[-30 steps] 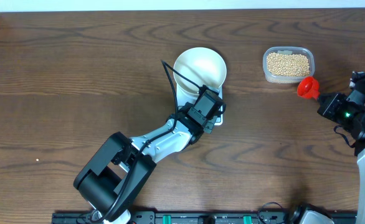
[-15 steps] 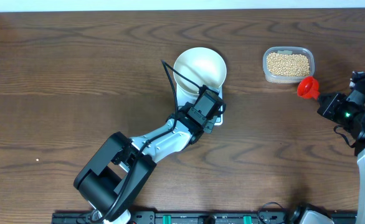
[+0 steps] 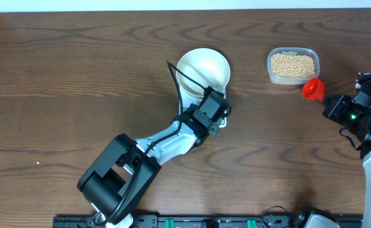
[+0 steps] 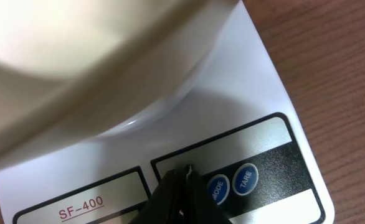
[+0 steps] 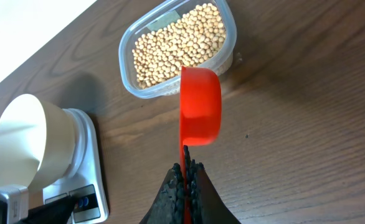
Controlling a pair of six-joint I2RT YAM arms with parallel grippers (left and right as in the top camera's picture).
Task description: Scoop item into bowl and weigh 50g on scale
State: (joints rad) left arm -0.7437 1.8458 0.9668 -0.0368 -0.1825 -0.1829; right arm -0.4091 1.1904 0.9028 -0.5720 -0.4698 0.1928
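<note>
The white bowl (image 3: 202,69) (image 4: 76,62) (image 5: 20,140) stands on the white scale (image 3: 221,124) (image 4: 251,74) (image 5: 92,162), its inside plain white. My left gripper (image 3: 214,114) (image 4: 185,177) is shut and empty, with its tips on the scale's front panel just left of the blue MODE button (image 4: 217,186). The beans (image 3: 292,64) (image 5: 179,43) fill a clear tub. My right gripper (image 3: 330,101) (image 5: 185,168) is shut on the handle of a red scoop (image 3: 311,88) (image 5: 200,106). The scoop hovers just in front of the tub, and no beans show in it.
The clear plastic tub (image 3: 271,73) (image 5: 229,37) sits at the back right on the brown wooden table (image 3: 78,76). The left arm (image 3: 160,142) stretches diagonally from the front edge to the scale. A TARE button (image 4: 245,178) lies right of MODE.
The left gripper has shifted very slightly to the right at the scale's front. The right arm and the scoop have not moved.
</note>
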